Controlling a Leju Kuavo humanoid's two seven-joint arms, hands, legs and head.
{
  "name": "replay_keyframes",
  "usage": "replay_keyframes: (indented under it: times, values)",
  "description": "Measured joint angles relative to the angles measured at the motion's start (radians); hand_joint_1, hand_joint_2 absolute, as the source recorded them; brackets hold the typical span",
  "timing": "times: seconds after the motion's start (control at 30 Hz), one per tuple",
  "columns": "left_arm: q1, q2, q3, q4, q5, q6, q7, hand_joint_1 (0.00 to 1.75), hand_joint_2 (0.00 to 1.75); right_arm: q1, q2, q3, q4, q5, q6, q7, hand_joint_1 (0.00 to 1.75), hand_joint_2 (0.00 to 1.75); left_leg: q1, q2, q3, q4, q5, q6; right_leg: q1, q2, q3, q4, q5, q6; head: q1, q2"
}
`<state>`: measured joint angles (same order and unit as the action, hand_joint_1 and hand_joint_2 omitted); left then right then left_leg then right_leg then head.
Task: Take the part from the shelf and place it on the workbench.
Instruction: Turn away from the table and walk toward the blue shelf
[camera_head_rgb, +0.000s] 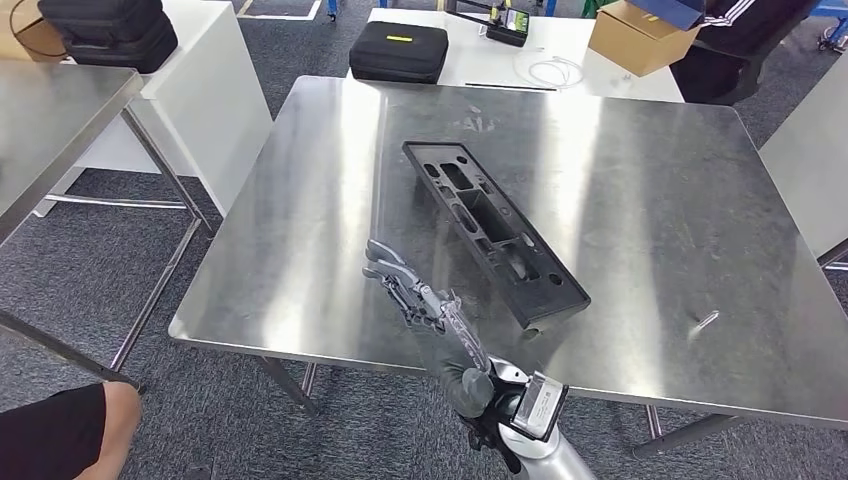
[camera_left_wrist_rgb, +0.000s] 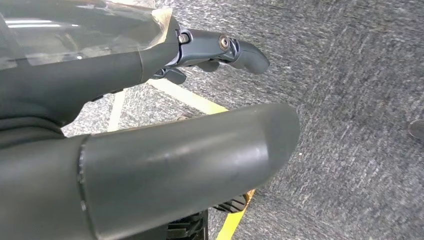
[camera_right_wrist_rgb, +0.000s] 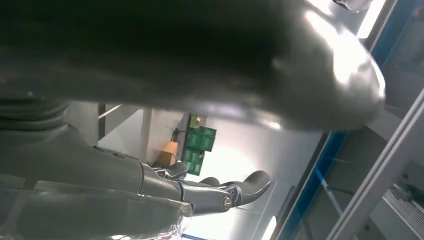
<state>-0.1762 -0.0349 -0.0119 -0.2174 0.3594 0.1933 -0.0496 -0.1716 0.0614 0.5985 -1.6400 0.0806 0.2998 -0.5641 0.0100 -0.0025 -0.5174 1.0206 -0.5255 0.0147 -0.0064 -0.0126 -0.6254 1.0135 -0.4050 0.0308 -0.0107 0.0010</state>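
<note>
The part is a long black moulded tray with several recesses. It lies flat and slantwise near the middle of the steel workbench. My right hand reaches over the bench's front edge, just left of the part's near end, fingers spread and apart from it, holding nothing. In the right wrist view the right hand shows extended fingers with nothing between them. My left hand hangs over grey carpet, its thumb and fingers apart and empty.
Behind the bench stands a white table with a black case and a cardboard box. A second steel table and another black case are at left. A person's knee is at bottom left. Yellow floor tape crosses the carpet.
</note>
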Motion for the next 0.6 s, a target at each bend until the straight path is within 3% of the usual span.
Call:
replay_keyframes:
  times: [0.1,0.13,0.2,0.27,0.3,0.33,0.37,0.4,0.47,0.5,0.57,0.6]
  values:
    - [0.004,-0.003,0.003,0.0,-0.01,0.001,0.0,0.0,0.0,0.008,-0.002,0.0,0.0,0.009,-0.011,0.003,0.0,0.0,-0.007,-0.002,-0.012,-0.007,0.019,0.023,-0.002,-0.002,-0.006,-0.003,0.012,0.02,0.001,0.0]
    - [0.004,-0.004,0.004,0.0,-0.011,0.003,0.0,0.0,0.0,0.012,-0.003,0.0,0.0,0.011,-0.014,0.004,0.0,0.0,-0.006,-0.001,-0.019,-0.01,0.028,0.032,-0.003,-0.001,-0.016,0.01,-0.002,0.023,0.001,0.0]
    - [0.003,-0.006,0.009,-0.001,-0.011,0.008,0.001,0.0,0.0,0.02,-0.006,-0.001,0.0,0.014,-0.018,0.002,0.0,0.0,-0.004,0.0,-0.039,-0.012,0.05,0.046,-0.004,0.003,-0.053,0.099,-0.073,0.018,0.002,0.0]
    - [0.004,-0.007,0.014,-0.002,-0.011,0.013,0.001,0.0,0.0,0.027,-0.01,0.0,0.003,0.016,-0.019,-0.005,0.0,0.0,-0.006,0.0,-0.066,-0.011,0.069,0.05,-0.004,0.007,-0.093,0.236,-0.152,0.015,0.002,0.0]
    - [0.005,-0.008,0.017,-0.002,-0.01,0.015,0.001,0.0,0.0,0.031,-0.012,0.0,0.006,0.017,-0.019,-0.01,0.0,0.0,-0.007,0.0,-0.08,-0.011,0.078,0.05,-0.004,0.007,-0.096,0.281,-0.17,0.019,0.002,0.0]
    - [0.006,-0.009,0.02,-0.002,-0.009,0.017,0.001,0.0,0.0,0.034,-0.014,0.0,0.011,0.019,-0.019,-0.015,0.0,0.0,-0.008,0.0,-0.091,-0.01,0.087,0.049,-0.004,0.007,-0.081,0.291,-0.171,0.025,0.002,0.0]
    - [0.007,-0.01,0.023,-0.002,-0.009,0.018,0.0,0.0,0.0,0.037,-0.015,0.0,0.015,0.022,-0.018,-0.021,0.0,0.0,-0.008,-0.001,-0.102,-0.01,0.095,0.048,-0.004,0.008,-0.046,0.259,-0.159,0.032,0.002,0.0]
    - [0.007,-0.011,0.026,-0.002,-0.008,0.019,0.0,0.0,0.0,0.038,-0.016,0.0,0.019,0.025,-0.017,-0.026,0.0,0.0,-0.008,-0.002,-0.11,-0.01,0.103,0.046,-0.003,0.008,0.007,0.194,-0.14,0.037,0.002,0.0]
    - [0.008,-0.015,0.03,-0.002,-0.007,0.02,-0.002,0.0,0.0,0.037,-0.018,0.001,0.027,0.029,-0.015,-0.036,0.0,0.0,-0.009,-0.004,-0.12,-0.01,0.118,0.038,0.001,0.011,0.118,0.038,-0.124,0.033,0.001,0.0]
    - [0.008,-0.016,0.032,-0.002,-0.007,0.02,-0.003,0.0,0.0,0.037,-0.018,0.001,0.031,0.031,-0.015,-0.04,0.0,0.0,-0.009,-0.004,-0.122,-0.011,0.125,0.032,0.004,0.013,0.149,-0.012,-0.123,0.027,0.001,0.0]
    - [0.009,-0.018,0.037,-0.002,-0.007,0.017,-0.004,0.0,0.0,0.035,-0.02,0.002,0.042,0.033,-0.014,-0.044,0.0,0.0,-0.009,-0.005,-0.124,-0.015,0.142,0.019,0.011,0.014,0.159,-0.04,-0.12,0.013,0.001,0.0]
    - [0.01,-0.018,0.039,-0.002,-0.008,0.014,-0.004,0.0,0.0,0.034,-0.021,0.003,0.047,0.033,-0.014,-0.045,0.0,0.0,-0.007,-0.005,-0.126,-0.015,0.145,0.013,0.006,0.012,0.152,-0.042,-0.113,0.004,0.002,0.0]
